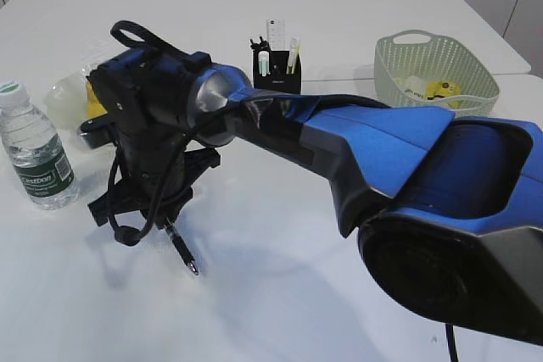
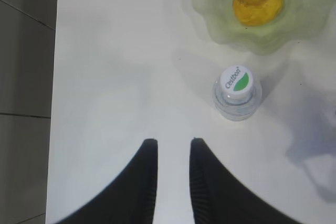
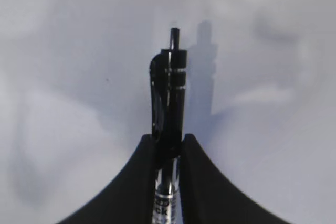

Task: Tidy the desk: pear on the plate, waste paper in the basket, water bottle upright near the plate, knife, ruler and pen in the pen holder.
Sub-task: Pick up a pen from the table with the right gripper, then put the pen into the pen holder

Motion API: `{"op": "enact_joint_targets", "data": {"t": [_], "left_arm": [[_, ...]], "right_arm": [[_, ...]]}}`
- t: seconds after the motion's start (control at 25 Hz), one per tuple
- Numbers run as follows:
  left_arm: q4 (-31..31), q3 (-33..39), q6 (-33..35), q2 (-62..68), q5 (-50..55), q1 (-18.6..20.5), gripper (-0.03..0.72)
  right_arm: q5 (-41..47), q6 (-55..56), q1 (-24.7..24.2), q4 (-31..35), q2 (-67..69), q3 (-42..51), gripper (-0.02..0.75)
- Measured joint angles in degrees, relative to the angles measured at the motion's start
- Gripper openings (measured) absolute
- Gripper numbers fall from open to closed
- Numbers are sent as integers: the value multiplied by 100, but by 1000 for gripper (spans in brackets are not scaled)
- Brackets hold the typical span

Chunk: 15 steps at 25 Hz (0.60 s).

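1. The right gripper [image 3: 168, 142] had its fingers [image 3: 137, 182] clenched on a black pen [image 3: 169, 93], and in the right wrist view the clip end stuck out past the fingertips.
2. In the exterior view that pen [image 1: 182, 249] pointed down at a slant toward the white desk [image 1: 280, 294], its tip low and close to the surface; whether it touched I could not tell.
3. The left gripper [image 2: 173, 145] hung over the bare desk [image 2: 115, 77], fingers [image 2: 144, 182] released with a narrow gap and nothing between them.
4. The pear [image 2: 257, 1] sat on the pale green plate [image 2: 220, 30], stem up.
5. The water bottle [image 2: 237, 93] stood upright just beside the plate, white cap on top; in the exterior view the bottle [image 1: 36, 154] stood at the left edge of the picture, near the plate [image 1: 64, 99].
6. The black pen holder [image 1: 278, 74] stood farther back from the plate, toward the right, with the ruler [image 1: 277, 36] and other items poking out of it.
7. The sage-green basket [image 1: 437, 74] sat well to the right of the pen holder, with yellow and white waste paper [image 1: 437, 88] lying inside.
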Motion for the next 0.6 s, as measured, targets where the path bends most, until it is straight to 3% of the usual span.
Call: {"op": "enact_joint_targets", "data": {"t": [0.6], "left_arm": [[17,0,0,0,0,0,142]], "right_arm": [[35,0,0,-369,-46,-769,108]]}}
